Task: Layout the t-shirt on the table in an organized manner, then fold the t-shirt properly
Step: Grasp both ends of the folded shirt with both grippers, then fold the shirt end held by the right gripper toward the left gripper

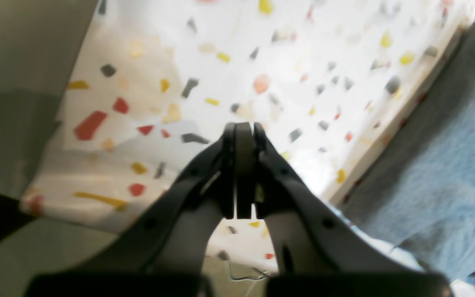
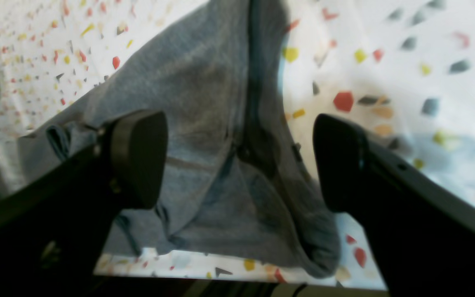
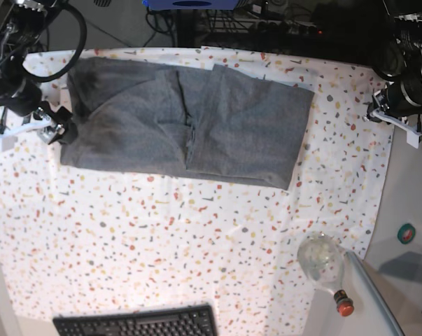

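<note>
Both claws are seen at the far sides of the table (image 3: 197, 238). On the left claw (image 1: 243, 136) the jaws are pressed together with nothing between them, above the speckled cloth, apart from the t-shirt (image 3: 186, 119). On the right claw (image 2: 237, 161) the jaws are spread wide, with grey fabric seen between and below them; no grip is made. The t-shirt is laid flat and folded across the far half of the table. A keyboard (image 3: 137, 323) and a bottle (image 3: 322, 262) are placed at the near edge.
</note>
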`<state>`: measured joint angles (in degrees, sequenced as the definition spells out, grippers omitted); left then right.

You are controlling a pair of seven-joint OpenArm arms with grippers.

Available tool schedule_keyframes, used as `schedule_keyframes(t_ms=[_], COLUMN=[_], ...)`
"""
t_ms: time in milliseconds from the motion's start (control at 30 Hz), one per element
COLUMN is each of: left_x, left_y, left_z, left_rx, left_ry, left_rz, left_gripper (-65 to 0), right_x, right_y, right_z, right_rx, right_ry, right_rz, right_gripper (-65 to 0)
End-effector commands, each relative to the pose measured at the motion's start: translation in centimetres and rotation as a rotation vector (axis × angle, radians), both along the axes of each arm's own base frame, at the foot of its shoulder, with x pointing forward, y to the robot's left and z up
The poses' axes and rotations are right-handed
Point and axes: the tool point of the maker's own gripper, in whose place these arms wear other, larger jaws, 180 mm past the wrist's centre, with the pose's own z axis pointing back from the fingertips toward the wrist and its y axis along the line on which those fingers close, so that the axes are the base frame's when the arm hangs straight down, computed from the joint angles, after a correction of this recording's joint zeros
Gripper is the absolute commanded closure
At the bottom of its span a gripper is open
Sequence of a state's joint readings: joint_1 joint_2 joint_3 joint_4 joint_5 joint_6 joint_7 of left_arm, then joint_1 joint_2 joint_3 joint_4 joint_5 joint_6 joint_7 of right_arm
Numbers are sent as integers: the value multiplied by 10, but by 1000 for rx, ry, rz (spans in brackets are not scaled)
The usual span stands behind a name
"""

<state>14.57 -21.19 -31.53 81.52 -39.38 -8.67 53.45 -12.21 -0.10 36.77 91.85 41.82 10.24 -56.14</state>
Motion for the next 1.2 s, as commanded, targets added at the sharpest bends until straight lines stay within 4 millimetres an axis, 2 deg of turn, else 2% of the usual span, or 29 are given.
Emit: schedule_keyframes(t_ms=[0,100,200,300,400,500,567,733,800,933,1000,1100,1167], left_x=[12,15,23,24,19,26,25,21,22,9,5,1,1], left_y=[4,0,-22,-45,-62,-84,-93,-120,-132,-150,-159,-164,-165], left_z=[11,6,-8,-27,-46,-57,-65,-69,-67,-71,-71,-72,-71], left_rx=[15,95,211,280,289,265,250,226,217,192,182,171,168], left_ry=[-67,-107,-127,-138,-142,-170,-156,-155,-166,-156,-158,-157,-160], left_rz=[-21,-107,-240,-335,-388,-446,-467,-546,-578,-628,-650,-658,-656], left_gripper=[0,0,0,0,0,0,0,0,0,0,0,0,0], right_x=[7,9,3,-2,-5,-9,-12,-12,-5,4,6,5,3], right_y=[-3,-7,-16,-16,8,37,49,64,69,66,61,53,53], right_z=[6,-6,-22,-27,-31,-36,-40,-43,-40,-37,-41,-52,-58], right_rx=[30,89,92,103,105,119,128,147,148,136,133,148,159], right_ry=[-52,-41,15,37,42,47,56,64,53,29,28,64,86], right_rz=[19,24,21,27,132,239,276,320,338,326,304,287,283], right_gripper=[-522,-480,-479,-489,-489,-485,-483,-483,-482,-477,-443,-330,-279])
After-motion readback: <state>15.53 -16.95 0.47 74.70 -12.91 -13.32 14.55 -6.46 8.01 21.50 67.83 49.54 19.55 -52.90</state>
